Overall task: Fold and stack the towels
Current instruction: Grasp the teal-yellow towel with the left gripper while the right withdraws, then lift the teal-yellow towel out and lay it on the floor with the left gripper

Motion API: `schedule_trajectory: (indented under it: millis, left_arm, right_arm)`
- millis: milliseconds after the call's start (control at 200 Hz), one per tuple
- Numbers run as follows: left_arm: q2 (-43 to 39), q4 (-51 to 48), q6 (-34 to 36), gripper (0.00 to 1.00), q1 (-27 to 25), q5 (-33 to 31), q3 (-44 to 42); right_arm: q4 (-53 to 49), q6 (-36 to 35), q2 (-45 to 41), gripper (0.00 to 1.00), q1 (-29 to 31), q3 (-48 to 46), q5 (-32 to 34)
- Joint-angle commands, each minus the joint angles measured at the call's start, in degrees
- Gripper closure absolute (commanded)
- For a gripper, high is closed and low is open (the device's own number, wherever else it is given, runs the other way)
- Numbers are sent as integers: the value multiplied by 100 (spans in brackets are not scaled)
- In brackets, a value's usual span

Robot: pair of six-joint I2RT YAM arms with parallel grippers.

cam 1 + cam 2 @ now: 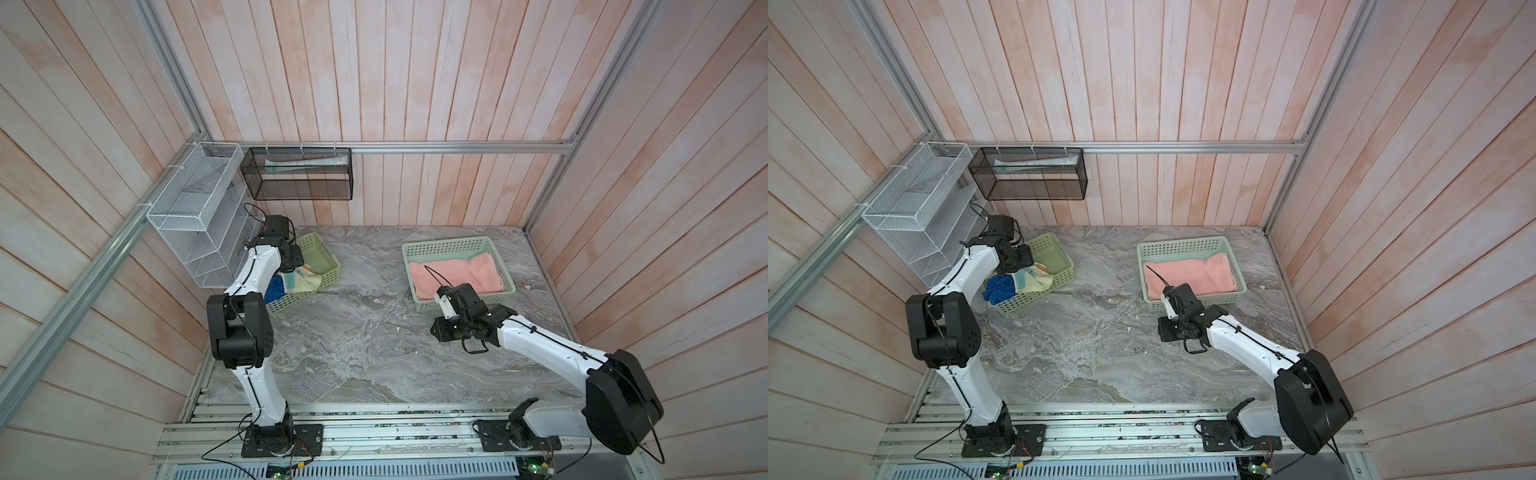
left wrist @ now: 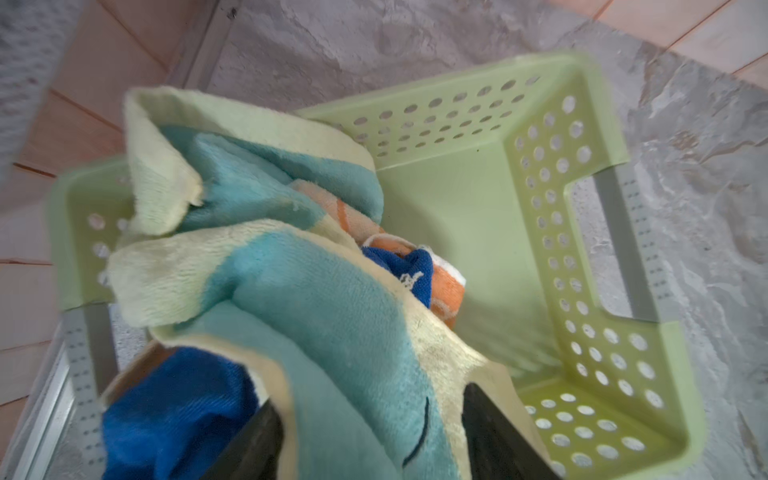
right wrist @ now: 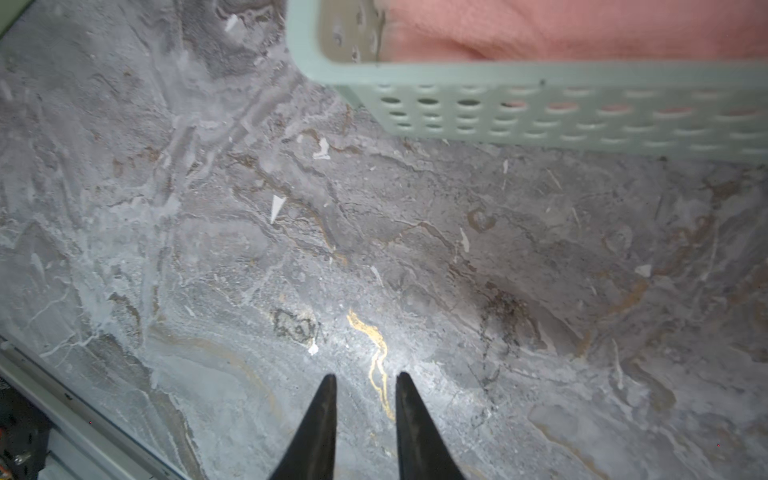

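Pink towel lies folded in the right basket at the table's far right. Yellow towel, blue towel and orange towel are bunched at the left basket's nearer end, yellow on top. We see the left jaws apart, astride the yellow towel; we cannot tell whether they grip it. Right jaws are slightly apart and empty, over bare table just beside the right basket.
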Motion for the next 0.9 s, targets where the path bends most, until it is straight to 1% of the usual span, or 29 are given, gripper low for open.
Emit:
schedule_trajectory:
  millis: [0,55,100,135,200,250,280,310,395,495,595,660,765,835,895]
  left_arm:
    - [65,-196,-46,33,-17,150,207]
    - [57,-204,-79,34,-15,142,211]
    - [32,-176,-79,41,-17,173,188]
    - [19,-165,-71,50,-17,181,174]
    - [-54,-170,-78,73,-17,218,210]
    - [-140,-241,-70,89,-17,199,330]
    - [-199,-308,-51,96,-17,199,445]
    - [-271,-362,-15,100,-16,194,586]
    - [-482,-515,49,100,-17,200,988]
    - [-703,-744,86,100,-25,356,1546]
    - [-891,-1009,113,100,-73,435,2179]
    - [-1030,-1146,150,100,-139,548,2547]
    - [-1323,-1232,305,100,-451,941,3090]
    - [-1602,-1078,447,100,-836,1077,3326]
    - [-1871,-772,555,100,-1217,1110,3339]
  right_arm:
    - [479,-319,390,75,-301,295,61]
    - [568,-522,665,76,-394,396,61]
    - [653,-666,887,77,-468,504,100]
    - [760,-804,1056,77,-528,562,184]
    - [850,-983,1368,78,-705,801,270]
    - [868,-1107,1617,78,-883,1059,249]
    - [882,-1198,1769,79,-977,1233,238]
    - [919,-1299,1899,79,-1080,1392,235]
    - [994,-1512,2293,79,-1337,1861,268]
    - [856,-1650,2719,80,-1578,2555,258]
    - [621,-1739,2858,79,-1610,3079,204]
    - [487,-1765,2798,79,-1609,3309,16]
    - [313,-1752,2543,78,-1586,3491,-259]
    - [230,-1722,2304,78,-1575,3519,-457]
    - [188,-1647,2071,77,-1566,3494,-589]
